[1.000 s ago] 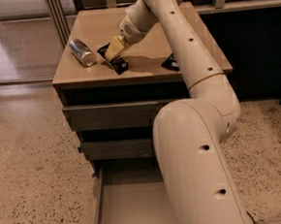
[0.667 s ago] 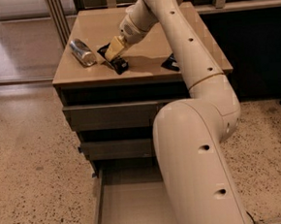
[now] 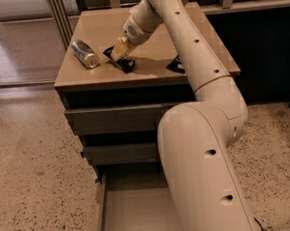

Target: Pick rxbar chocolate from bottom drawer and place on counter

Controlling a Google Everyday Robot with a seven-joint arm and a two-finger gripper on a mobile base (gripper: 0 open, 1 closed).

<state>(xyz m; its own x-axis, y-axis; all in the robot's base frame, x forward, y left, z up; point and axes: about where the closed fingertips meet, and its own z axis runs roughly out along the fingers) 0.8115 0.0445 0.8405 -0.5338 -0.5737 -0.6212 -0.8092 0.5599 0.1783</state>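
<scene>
Rxbar (image 3: 127,64) partly behind pincer (image 3: 119,53) on counter (image 3: 151,71)

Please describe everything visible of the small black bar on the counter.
The rxbar chocolate is a small, slim black wrapped bar. It rests on the tan counter near the front edge, right of a silver can lying on its side. The end effector sits directly over it and hides part of it; any contact cannot be told.

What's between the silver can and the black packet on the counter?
Camera view: the rxbar chocolate lies on the counter between the can and the black packet, with the gripper at it.
</scene>
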